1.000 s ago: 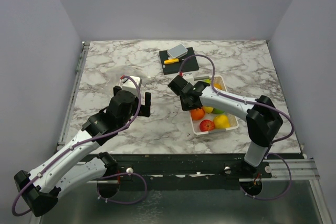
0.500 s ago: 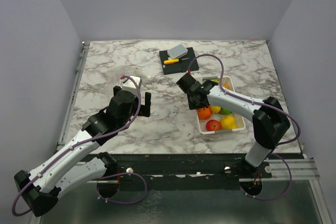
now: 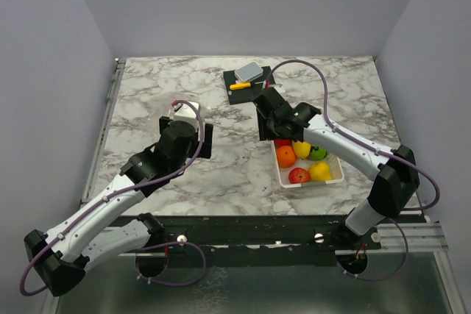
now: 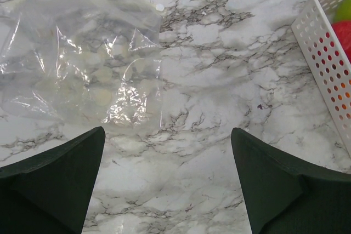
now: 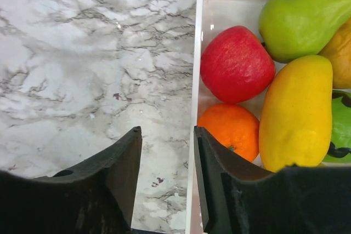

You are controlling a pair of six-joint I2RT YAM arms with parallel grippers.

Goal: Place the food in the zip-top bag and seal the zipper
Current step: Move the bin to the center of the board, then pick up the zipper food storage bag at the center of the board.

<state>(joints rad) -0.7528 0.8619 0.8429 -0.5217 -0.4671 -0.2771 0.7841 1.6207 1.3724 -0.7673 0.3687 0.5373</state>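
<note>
The zip-top bag (image 4: pixel 82 64) lies flat and crumpled on the marble table (image 4: pixel 219 80), ahead of the left gripper (image 4: pixel 167 135) and to its left side. This gripper hangs above the bare marble with its jaws spread to the full and holds nothing. The bag is a thin, clear film with pale dots and many shiny creases, so it probably slips and folds easily. I cannot make out the zipper with certainty. The left arm is clearly the nearer one to the bag.

More to the right, the right gripper (image 5: pixel 167 132) has its jaws partly apart and grips nothing. The left wall of the white basket (image 5: pixel 196 53) stands in the gap, close against one finger. This wall is stiff plastic with small holes.

The food (image 3: pixel 285 156) is all inside the basket, to the right of this gripper: a red apple (image 5: pixel 237 64), an orange (image 5: pixel 230 130), a long yellow fruit (image 5: pixel 296 113) and a green pear (image 5: pixel 301 15), all smooth, glossy and rounded. In my judgement the right arm must reach over the wall to take one.
</note>
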